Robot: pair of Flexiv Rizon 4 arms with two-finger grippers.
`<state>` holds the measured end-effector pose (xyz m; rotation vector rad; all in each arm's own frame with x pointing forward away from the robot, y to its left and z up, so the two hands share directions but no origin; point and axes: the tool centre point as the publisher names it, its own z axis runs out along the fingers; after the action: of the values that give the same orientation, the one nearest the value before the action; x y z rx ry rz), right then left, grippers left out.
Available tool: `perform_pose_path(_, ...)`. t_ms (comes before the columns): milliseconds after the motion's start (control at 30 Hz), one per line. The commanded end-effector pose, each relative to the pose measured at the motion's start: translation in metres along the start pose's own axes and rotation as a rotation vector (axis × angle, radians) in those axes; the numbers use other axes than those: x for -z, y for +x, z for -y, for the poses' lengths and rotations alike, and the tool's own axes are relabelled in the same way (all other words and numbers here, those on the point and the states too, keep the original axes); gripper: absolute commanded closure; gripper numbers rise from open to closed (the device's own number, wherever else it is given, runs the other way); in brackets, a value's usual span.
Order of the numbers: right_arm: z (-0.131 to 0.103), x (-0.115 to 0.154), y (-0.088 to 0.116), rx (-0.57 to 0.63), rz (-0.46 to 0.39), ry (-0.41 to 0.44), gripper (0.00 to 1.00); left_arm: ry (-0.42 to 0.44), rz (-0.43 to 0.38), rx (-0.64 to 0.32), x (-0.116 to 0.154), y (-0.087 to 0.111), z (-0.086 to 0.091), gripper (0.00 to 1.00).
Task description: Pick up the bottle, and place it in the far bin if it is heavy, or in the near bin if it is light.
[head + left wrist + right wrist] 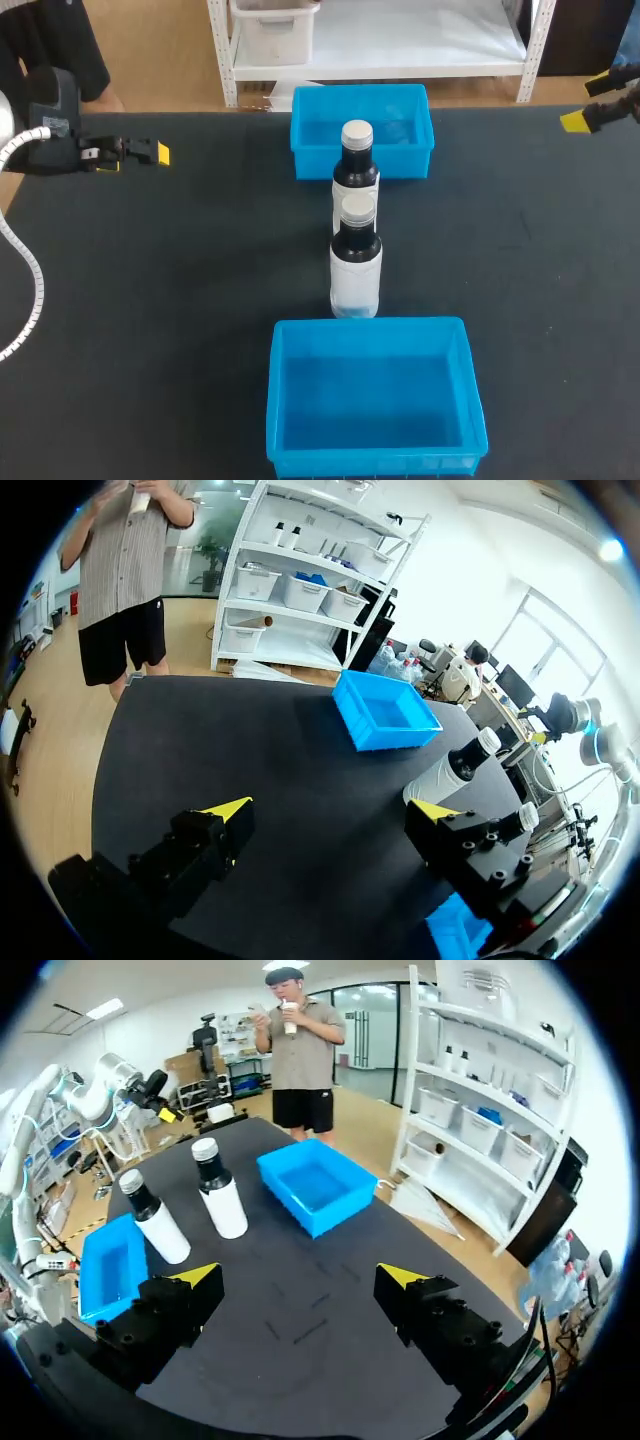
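Nothing is being held yet. The near bottle (pixel 356 262) and far bottle (pixel 356 158) are standing upright mid-table, between the far bin (pixel 301 150) and near bin (pixel 276 400), neither bin holding one. The left gripper (pixel 335 815) and right gripper (pixel 298 1278) are hovering far left and far right, fingers apart. Picking, weighing and placing are all waiting.

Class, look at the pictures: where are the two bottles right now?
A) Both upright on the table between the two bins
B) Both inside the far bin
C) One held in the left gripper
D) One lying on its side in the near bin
A: the far bottle and the near bottle stand upright on the table, in a line between the far bin and the near bin.
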<state>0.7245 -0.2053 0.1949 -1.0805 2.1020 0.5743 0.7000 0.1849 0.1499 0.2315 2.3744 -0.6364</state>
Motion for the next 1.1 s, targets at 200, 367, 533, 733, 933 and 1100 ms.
perform_pose_path(200, -0.043, -0.017, -0.008, 0.162, 0.125, -0.196, 0.0, 0.0, 0.0, 0.0, 0.0, 0.0, 0.0, 0.0)
perform_pose_path(367, -0.074, -0.023, -0.011, 0.202, 0.152, -0.185, 0.0, 0.0, 0.0, 0.0, 0.0, 0.0, 0.0, 0.0)
perform_pose_path(533, -0.1, -0.039, -0.011, 0.209, 0.134, -0.178, 0.0, 0.0, 0.0, 0.0, 0.0, 0.0, 0.0, 0.0)
perform_pose_path(733, -0.127, -0.062, -0.016, 0.234, 0.11, -0.227, 0.0, 0.0, 0.0, 0.0, 0.0, 0.0, 0.0, 0.0)
perform_pose_path(933, -0.157, -0.091, -0.022, 0.239, 0.084, -0.302, 0.0, 0.0, 0.0, 0.0, 0.0, 0.0, 0.0, 0.0)
perform_pose_path(1100, -0.18, -0.113, -0.022, 0.232, 0.079, -0.365, 0.0, 0.0, 0.0, 0.0, 0.0, 0.0, 0.0, 0.0)
